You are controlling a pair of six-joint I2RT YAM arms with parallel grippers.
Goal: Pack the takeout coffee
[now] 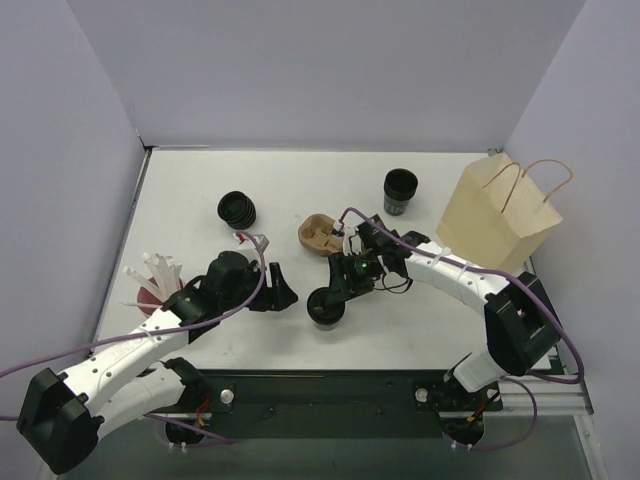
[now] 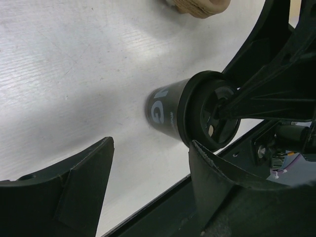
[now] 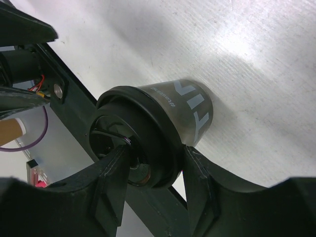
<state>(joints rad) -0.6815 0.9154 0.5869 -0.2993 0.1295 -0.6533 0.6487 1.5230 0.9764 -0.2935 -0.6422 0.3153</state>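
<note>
— Pale lilac walls (image 1: 300, 70) stand around the white table (image 1: 190, 190) on three sides. Do you see where the coffee is?

— Yes. The small black disposable cup (image 3: 190, 106) with the round black lid (image 3: 148, 106) stands on the table, close to the near edge, between the two arms. Pale letters are printed on its side.

— Is it inside the brown pulp carrier (image 1: 320, 235)?

— No. The carrier lies a little behind the cup, toward the back wall, and the two do not touch.

— What does the right gripper (image 3: 155, 153) do?

— It comes down on the cup from above. Its two black fingers (image 3: 111, 187) stand one over the top of the lid and one outside it, very close to the rim. I cannot tell whether they press it already.

— And the left gripper (image 1: 282, 293)?

— It is released. Its fingers are spread wide, with only bare table between them, and they point at the cup from the left. The cup is just in front of the tips, not between them.

— What more is on the table?

— A beige paper bag with twisted handles (image 1: 505, 215) stands at the right side, well apart from the cup. A stack of lidless black cups (image 1: 400, 190) is near the bag, and a stack of loose black lids (image 1: 237, 210) lies further left. At the left edge a dark red container (image 1: 148, 297) holds white sticks (image 1: 155, 270).
</note>
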